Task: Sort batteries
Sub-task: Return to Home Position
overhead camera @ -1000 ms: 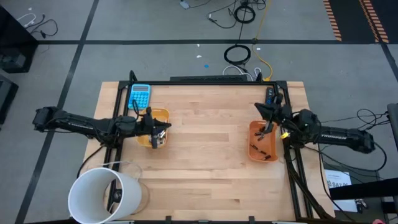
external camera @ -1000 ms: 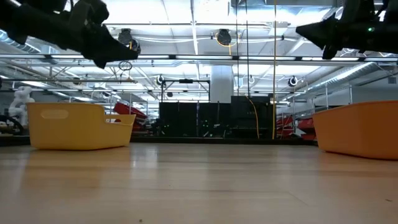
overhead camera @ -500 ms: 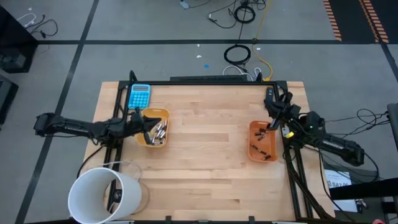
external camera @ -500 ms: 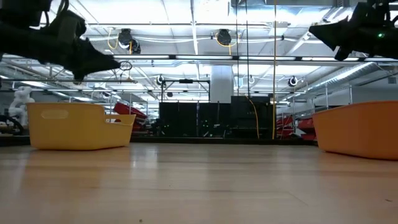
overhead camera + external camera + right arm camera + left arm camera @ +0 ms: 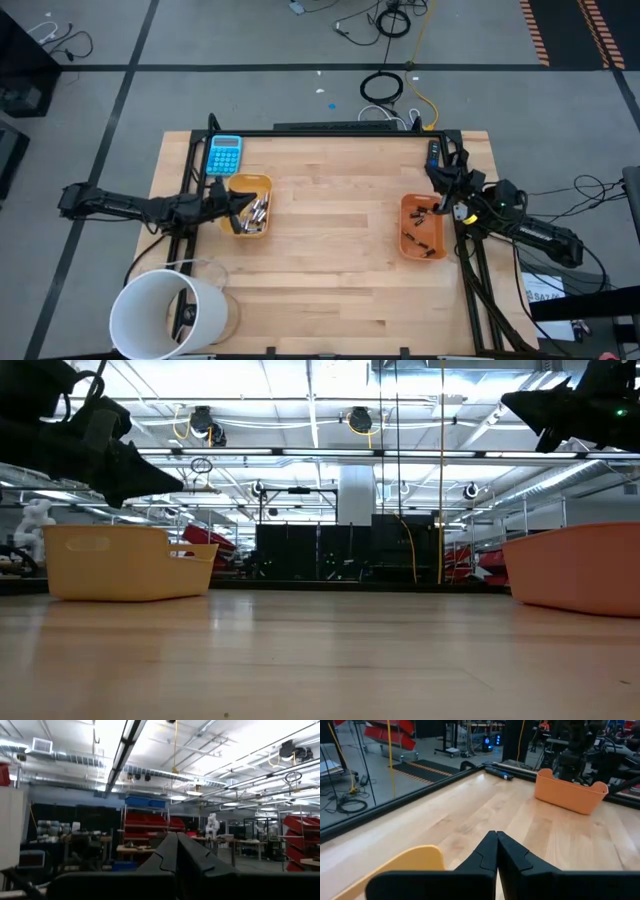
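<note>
From my seat I count one bucket [image 5: 165,312], white, at the near left corner of the table [image 5: 330,250]; one blue calculator [image 5: 224,155] at the far left, just beyond the yellow bin [image 5: 262,181]. There are two bins in all, well apart: the yellow one on the left and the orange bin [image 5: 404,225] on the right.

The left pincer [image 5: 238,208] hangs over the left part of the yellow bin, raised above its rim, as the low view shows [image 5: 165,475]; in its wrist view the two fingers [image 5: 485,855] are pressed flat together with nothing between them, the yellow rim [image 5: 405,862] just below and the orange bin [image 5: 570,797] far across the bare wood. Beside the tip, inside the yellow bin, the silver batteries [image 5: 258,213] lie in one heap; several, too tightly packed for me to count.

The dark batteries [image 5: 420,240] lie scattered on the floor of the orange bin; a handful, too small for a sure count. The right pincer [image 5: 440,185] stands at that bin's far right corner, lifted high [image 5: 520,405] and tilted up toward the ceiling lights; its fingers [image 5: 165,855] meet along their whole length, gripping nothing.
</note>
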Action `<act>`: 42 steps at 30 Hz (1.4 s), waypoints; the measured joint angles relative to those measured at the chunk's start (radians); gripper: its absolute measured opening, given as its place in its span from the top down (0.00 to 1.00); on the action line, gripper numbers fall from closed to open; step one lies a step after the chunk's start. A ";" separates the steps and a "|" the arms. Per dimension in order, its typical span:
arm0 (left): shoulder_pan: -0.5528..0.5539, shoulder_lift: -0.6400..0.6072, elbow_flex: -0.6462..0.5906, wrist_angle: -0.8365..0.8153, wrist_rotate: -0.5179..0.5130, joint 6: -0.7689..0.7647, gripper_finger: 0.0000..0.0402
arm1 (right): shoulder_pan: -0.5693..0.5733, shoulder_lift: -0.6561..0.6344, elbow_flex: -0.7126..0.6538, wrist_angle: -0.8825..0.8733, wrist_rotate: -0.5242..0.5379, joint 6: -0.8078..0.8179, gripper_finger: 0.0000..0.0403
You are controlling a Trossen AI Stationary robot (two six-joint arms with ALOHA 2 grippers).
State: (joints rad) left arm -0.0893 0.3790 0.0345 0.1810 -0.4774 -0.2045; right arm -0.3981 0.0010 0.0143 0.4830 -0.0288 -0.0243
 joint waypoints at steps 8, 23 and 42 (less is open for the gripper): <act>-0.090 -0.044 0.000 -0.115 -0.100 -0.050 0.98 | 0.000 0.000 0.000 -0.023 -0.024 0.043 1.00; -0.219 -0.108 -0.027 -0.109 -0.176 -0.070 0.98 | 0.001 0.002 0.000 -0.335 0.187 0.065 1.00; -0.219 -0.108 -0.029 -0.111 -0.210 0.030 0.98 | 0.001 0.002 0.000 -0.347 0.186 0.016 1.00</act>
State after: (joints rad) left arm -0.3080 0.2714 0.0059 0.0704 -0.6873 -0.1745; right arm -0.3973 0.0029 0.0147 0.1364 0.1570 -0.0086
